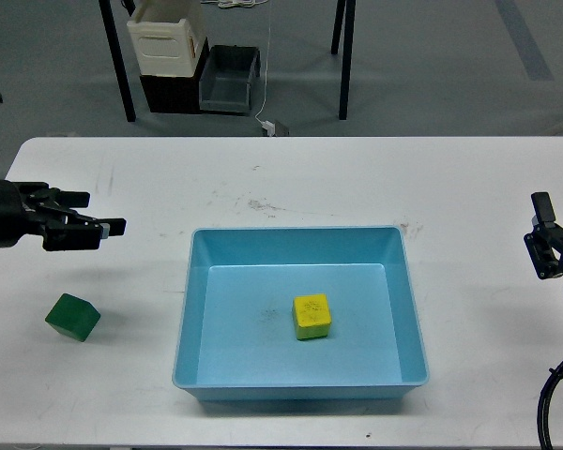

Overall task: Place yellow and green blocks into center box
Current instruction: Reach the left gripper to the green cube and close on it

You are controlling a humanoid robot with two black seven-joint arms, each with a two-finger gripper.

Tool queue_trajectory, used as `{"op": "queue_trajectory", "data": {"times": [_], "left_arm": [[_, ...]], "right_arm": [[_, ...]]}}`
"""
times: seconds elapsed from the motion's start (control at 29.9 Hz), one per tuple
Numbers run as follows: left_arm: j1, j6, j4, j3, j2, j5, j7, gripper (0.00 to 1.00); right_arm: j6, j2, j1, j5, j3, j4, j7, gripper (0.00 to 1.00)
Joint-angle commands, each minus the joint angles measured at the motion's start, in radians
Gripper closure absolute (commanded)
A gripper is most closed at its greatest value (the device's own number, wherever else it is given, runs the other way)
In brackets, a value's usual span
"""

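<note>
The green block (72,317) is the one piece left outside the center box (300,392); it sits on the white table (310,178) well to the left of the tray's left wall, turned so one corner faces the camera. The left gripper (101,218) hangs above and behind it, fingers spread apart with a clear gap and nothing between them, pointing toward the right. The right gripper (542,223) is at the far right edge of the table, seen narrow and dark, so I cannot tell whether it is spread or pressed together; it holds nothing visible.

Further out, the yellow block (311,316) already rests on the tray floor, a little right of center.

The main risk, as I judge it, lies in the green cube's skewed pose: if the fingers come down without matching its rotation, they may catch corners, not flat faces, and twist or push the block away. A carry that is too low could clip the tray's raised left rim and shift the tray. A release directly over the yellow block could leave the green one perched or knock it aside.
</note>
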Motion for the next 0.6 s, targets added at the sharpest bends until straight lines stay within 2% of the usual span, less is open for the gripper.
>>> {"op": "queue_trajectory", "data": {"times": [0.0,0.2,0.57], "left_arm": [[-0.057,0.0,-0.008,0.165,0.011,0.162,0.0,0.01],[-0.058,0.0,0.035,0.28,0.011,0.229,0.0,0.01],[-0.046,0.0,0.159,0.349,0.012,0.25,0.0,0.01]], "right_arm": [[-0.001,-0.016,-0.034,0.01,0.001,-0.002,0.002,0.0],[-0.024,-0.014,-0.045,0.011,0.001,-0.002,0.006,0.0],[-0.035,-0.014,-0.054,0.016,-0.002,-0.002,0.008,0.0]]}}
